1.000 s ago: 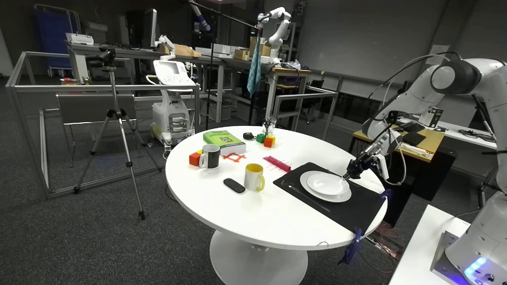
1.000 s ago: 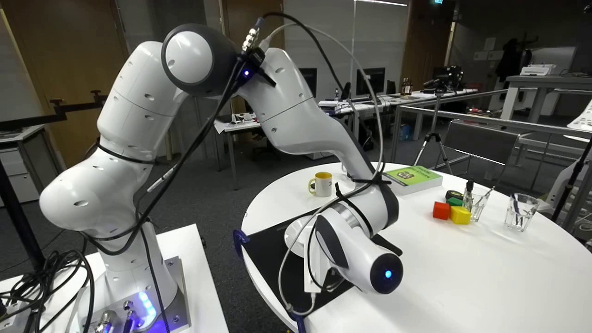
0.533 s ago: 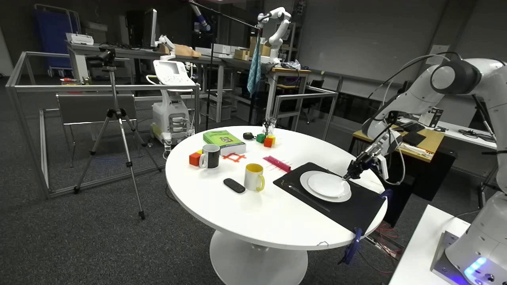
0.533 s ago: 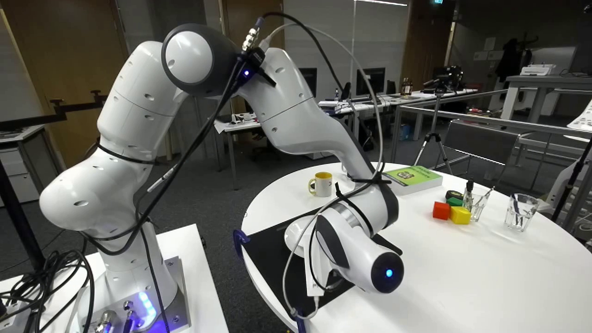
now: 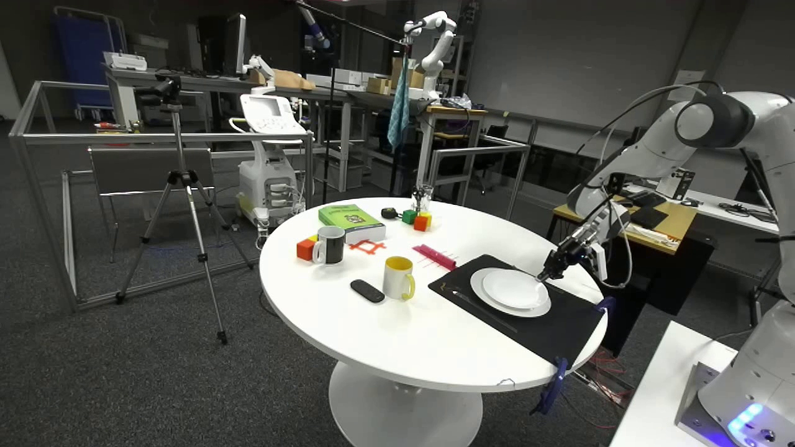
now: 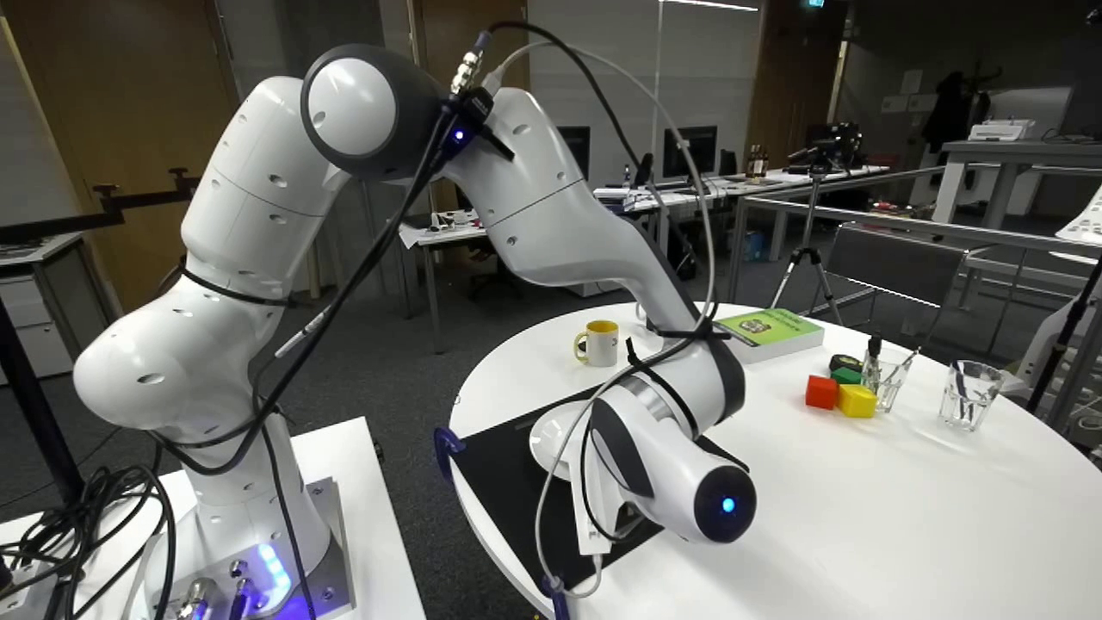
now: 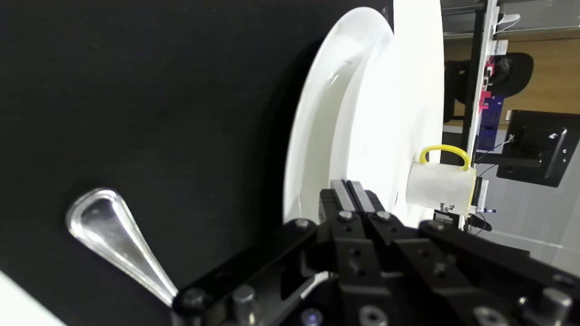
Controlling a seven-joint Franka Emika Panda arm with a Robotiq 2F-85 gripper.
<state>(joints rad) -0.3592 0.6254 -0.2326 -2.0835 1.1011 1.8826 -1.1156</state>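
My gripper (image 7: pixel 350 184) is clenched at the rim of the smaller white plate (image 7: pixel 380 113). I appear to have one finger beneath the rim and one above it; how deep the bite goes is hidden. The plate lies off-centre over the larger white plate (image 7: pixel 310 149), on the black placemat (image 5: pixel 562 329) by the edge of the round table (image 5: pixel 435 335).

Probable faults: with all the weight to one side of my fingertips, a shallow hold on smooth glaze could let the plate pivot or slip, and a fall would chip it against its neighbour below. Should my lower finger hook the larger plate, both could be dragged together. A low sideways sweep could knock the metal cutlery handle (image 7: pixel 113 231) lying on the mat near me.

Orientation: the smaller plate is round, so no long axis lies in its plane; its eating face looks upward, and any slight tilt is hard to judge. The cutlery handle, by contrast, is plainly elongated, running slantwise in the wrist view until my linkage hides it.
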